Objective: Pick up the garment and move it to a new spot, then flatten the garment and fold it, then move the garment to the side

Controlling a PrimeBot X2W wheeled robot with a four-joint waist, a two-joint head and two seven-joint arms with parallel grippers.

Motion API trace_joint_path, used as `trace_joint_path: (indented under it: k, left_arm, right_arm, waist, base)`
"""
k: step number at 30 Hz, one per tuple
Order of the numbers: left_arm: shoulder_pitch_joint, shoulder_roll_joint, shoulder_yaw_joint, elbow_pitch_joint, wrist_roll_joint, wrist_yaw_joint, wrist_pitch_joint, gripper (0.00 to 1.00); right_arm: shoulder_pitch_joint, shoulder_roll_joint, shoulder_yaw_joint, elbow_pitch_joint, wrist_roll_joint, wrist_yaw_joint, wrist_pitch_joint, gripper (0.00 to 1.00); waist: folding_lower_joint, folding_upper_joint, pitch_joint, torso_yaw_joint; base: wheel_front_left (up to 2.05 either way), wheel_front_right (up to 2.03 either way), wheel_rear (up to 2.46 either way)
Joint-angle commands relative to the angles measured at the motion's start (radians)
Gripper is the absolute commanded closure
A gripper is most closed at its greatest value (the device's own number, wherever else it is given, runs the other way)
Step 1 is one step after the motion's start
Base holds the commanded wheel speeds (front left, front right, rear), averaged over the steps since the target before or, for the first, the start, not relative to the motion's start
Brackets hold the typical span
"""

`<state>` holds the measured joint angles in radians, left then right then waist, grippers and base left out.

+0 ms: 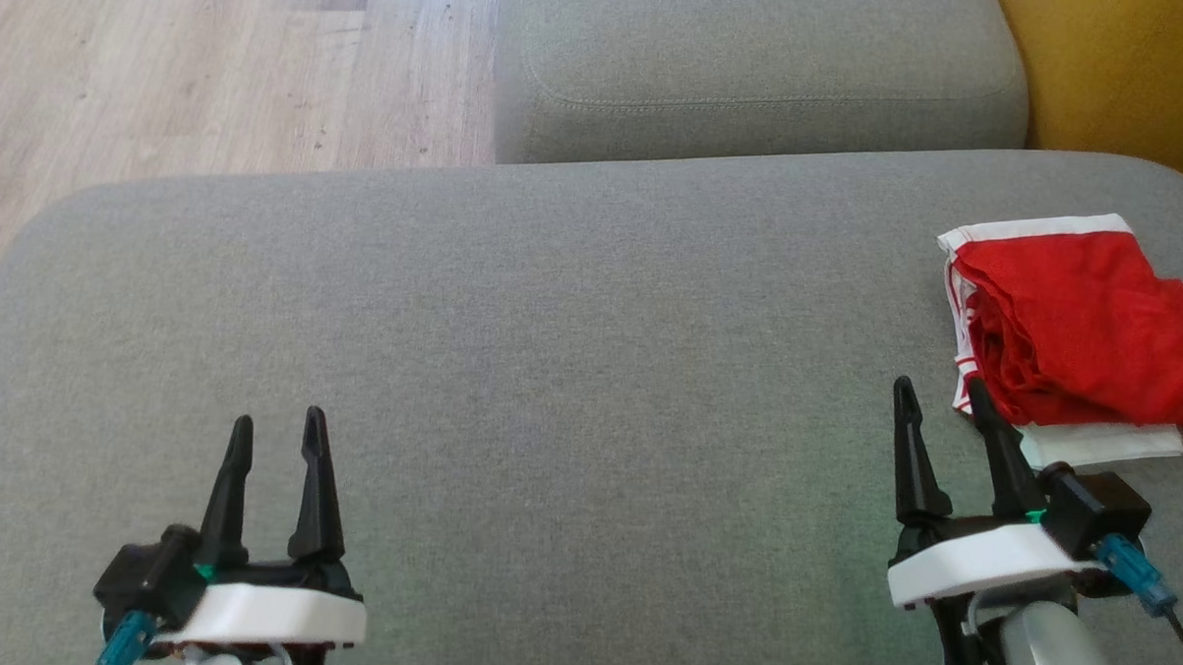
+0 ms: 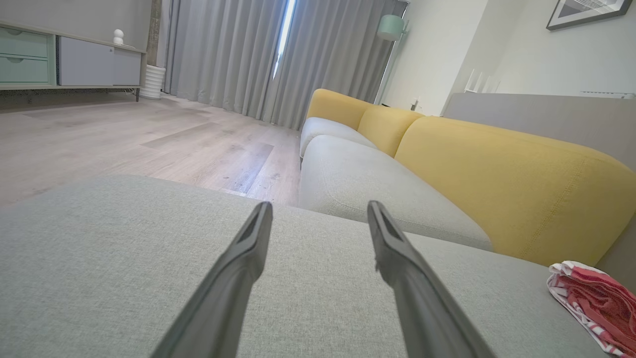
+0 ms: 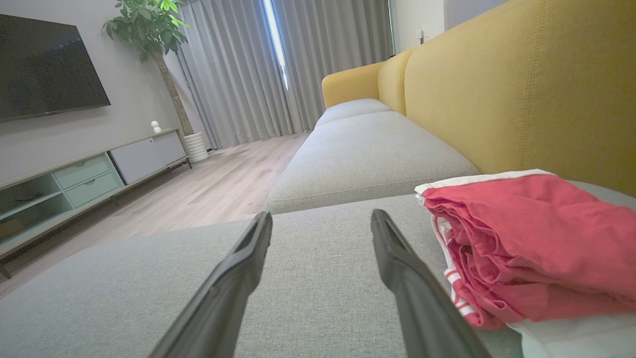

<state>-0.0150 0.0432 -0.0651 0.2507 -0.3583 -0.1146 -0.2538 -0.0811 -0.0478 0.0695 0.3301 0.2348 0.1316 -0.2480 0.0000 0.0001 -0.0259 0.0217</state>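
The left gripper is hovering wide and empty over the sofa cushion. The right gripper, equally wide and empty, is sitting nearer the red garment, lying just to its right

Left tool at lower left, right tool at lower right, each with jaws spread wide and empty. Dark fingers point up the head view, tips leaning slightly inward. A pale forearm carries the right tool.
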Motion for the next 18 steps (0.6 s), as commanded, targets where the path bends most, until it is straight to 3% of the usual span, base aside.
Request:
trace_joint_path:
  k: [1,11,12,18]
  left_arm:
    - [-0.035,0.007,0.038,-0.037,0.01,-0.003,-0.008,0.0]
    - [-0.032,0.007,0.044,-0.025,-0.017,0.0,-0.008,0.0]
    - [0.0,0.0,0.008,0.008,-0.013,0.0,0.0,1.0]
    - [0.011,-0.001,0.009,0.058,-0.044,0.0,0.016,1.0]
  right_arm:
    - [-0.036,-0.002,0.026,-0.037,-0.006,-0.001,-0.014,0.0]
    - [-0.038,-0.002,0.036,-0.037,0.002,-0.001,-0.014,0.0]
    - [0.0,0.0,0.012,0.002,0.002,0.0,0.0,1.0]
    - [0.025,0.001,0.012,0.044,0.036,0.0,0.01,1.0]
  waist:
    - [0.0,-0.0001,0.001,0.001]
    - [0.0,-0.0001,0.003,0.001]
    - [0.0,-0.0001,0.003,0.001]
    - [0.0,-0.0001,0.003,0.0]
  base:
    - [0.0,0.0,0.0]
    - [0.0,0.0,0.0]
    - [0.0,0.0,0.0]
    - [0.0,0.0,0.0]
